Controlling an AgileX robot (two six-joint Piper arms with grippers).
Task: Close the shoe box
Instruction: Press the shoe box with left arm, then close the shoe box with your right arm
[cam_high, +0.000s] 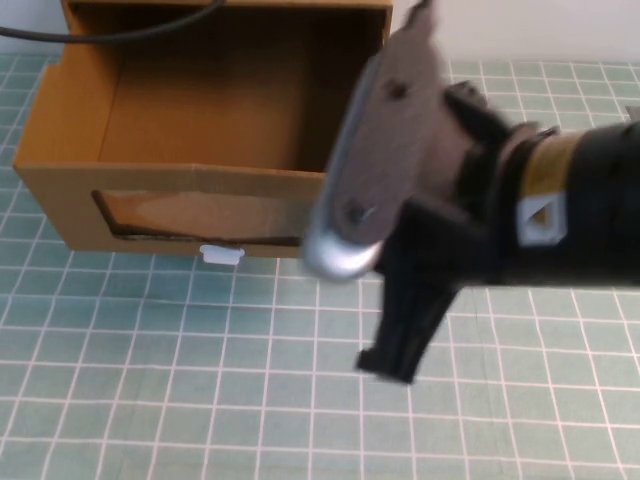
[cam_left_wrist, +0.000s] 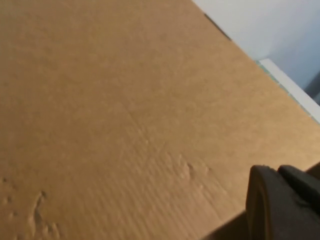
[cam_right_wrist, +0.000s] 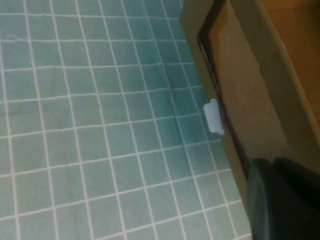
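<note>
We can read no words or numbers anywhere. We only see a white triangle sign on the right arm (cam_high: 541, 217).

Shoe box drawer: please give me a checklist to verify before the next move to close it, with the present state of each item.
1. Drawer of the shoe box is pulled out and needs pushing in: ok, the inside is open to the high view.
2. Drawer front with window faces the robot, pull tab below the window: ok.
3. Right gripper is in front of the box, near the front's right end: ok.
4. Right gripper touches the front: cannot tell.
5. Left gripper is close against a cardboard face: ok; which face, cannot tell.
6. Green grid mat before the drawer has nothing on it: ok.
</note>
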